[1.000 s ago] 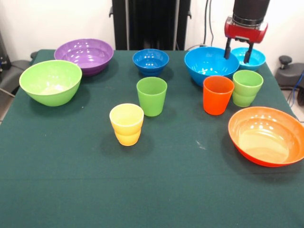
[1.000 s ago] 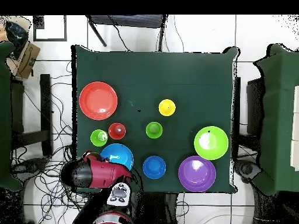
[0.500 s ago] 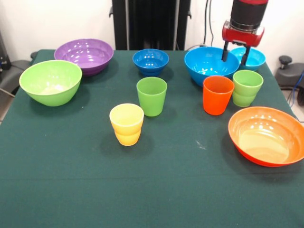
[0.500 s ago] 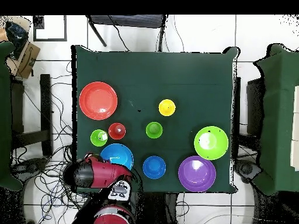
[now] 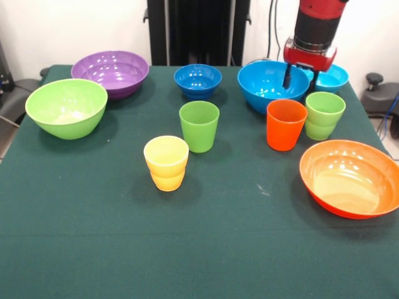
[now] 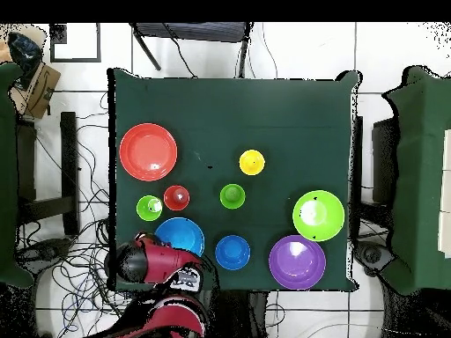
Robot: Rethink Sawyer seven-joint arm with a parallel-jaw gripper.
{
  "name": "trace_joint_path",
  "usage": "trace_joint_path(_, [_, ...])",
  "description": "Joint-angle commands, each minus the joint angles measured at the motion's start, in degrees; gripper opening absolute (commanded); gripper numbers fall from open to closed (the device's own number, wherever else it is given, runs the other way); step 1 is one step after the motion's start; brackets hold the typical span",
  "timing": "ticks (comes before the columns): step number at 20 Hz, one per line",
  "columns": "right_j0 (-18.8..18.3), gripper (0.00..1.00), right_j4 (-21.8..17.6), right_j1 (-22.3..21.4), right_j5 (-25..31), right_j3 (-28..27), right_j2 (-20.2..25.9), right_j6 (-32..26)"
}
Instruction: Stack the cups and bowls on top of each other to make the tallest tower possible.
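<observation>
My gripper [image 5: 298, 80] hangs at the right rim of the large blue bowl [image 5: 265, 84], one finger inside the bowl and one outside, open around that rim. The turquoise bowl [image 5: 331, 76] sits just behind it. In front stand the orange cup [image 5: 286, 123] and the light green cup [image 5: 324, 114]. The green cup [image 5: 199, 126] and the yellow cup [image 5: 166, 163] are mid-table. The dark blue bowl [image 5: 197, 80], purple bowl [image 5: 110, 71], lime bowl [image 5: 66, 107] and orange bowl [image 5: 349, 177] all sit apart. No tower stands.
In the overhead view the red arm [image 6: 163, 264] covers the table edge beside the blue bowl [image 6: 180, 236] and hides the turquoise bowl. Cables lie on the floor around the base. The green cloth [image 5: 199, 249] spreads toward the front edge.
The gripper has slid left along the back of the table and lowered onto the blue bowl's rim. That bowl has shifted slightly left with it.
</observation>
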Motion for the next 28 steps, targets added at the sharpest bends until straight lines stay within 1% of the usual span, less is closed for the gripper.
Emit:
trace_joint_path(1, [-1.0,1.00,0.9,3.8,-3.8,-3.7,4.5,10.4])
trace_joint_path(7, [-1.2,1.00,0.6,5.6,-5.2,-4.8,4.1,9.9])
trace_joint_path(8, [-0.8,0.00,0.5,5.7,-5.8,-5.0,3.5,9.7])
trace_joint_path(12, [-1.3,0.00,0.5,2.5,-2.5,-3.6,3.4,9.1])
trace_joint_path(14, [-1.9,0.00,0.1,-0.1,-0.3,-2.1,3.5,8.6])
trace_joint_path(20, [-5.4,0.00,-2.4,-6.6,5.9,0.5,3.0,4.9])
trace_joint_path(23, [-6.4,0.00,-3.6,-10.8,12.0,0.3,1.3,2.3])
trace_joint_path(28, [-5.8,0.00,-5.5,-15.3,21.4,-2.1,-1.8,1.0])
